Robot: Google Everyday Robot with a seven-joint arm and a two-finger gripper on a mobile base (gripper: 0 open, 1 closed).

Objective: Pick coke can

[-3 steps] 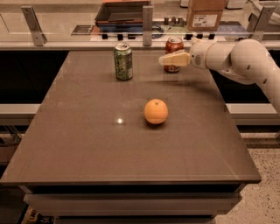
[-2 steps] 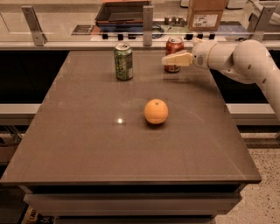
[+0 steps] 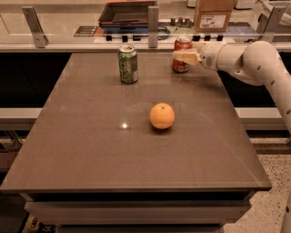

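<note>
Coke can [image 3: 181, 67] stands upright near the far edge of the table [image 3: 91, 136], right of centre, red-orange with a silver top. The gripper [image 3: 182, 56] reaches it from the right at mid-height, its pale tip lying across the front of the can's body. Whether the pincer is clamped on the can or merely set around it cannot be told from this angle.

The white arm [image 3: 254, 61] comes in from the right edge of the view, rising along the table's right side, bending at a rounded elbow and running nearly level toward the can. Its shell is smooth and glossy, with a row of small dark dots along the lower segment.

The table is a broad brown slab with a matte, faintly streaked top and a small glint of light near its middle. A green can [image 3: 128, 63] stands upright well to the left of the coke can, and an orange [image 3: 162, 115] rests near the table's centre, apart from both.

Behind the table runs a pale counter with upright metal posts [image 3: 153, 20], a dark tray [image 3: 129, 11] and a cardboard box [image 3: 213, 16]. Speckled floor [image 3: 268, 182] shows at the lower right.
</note>
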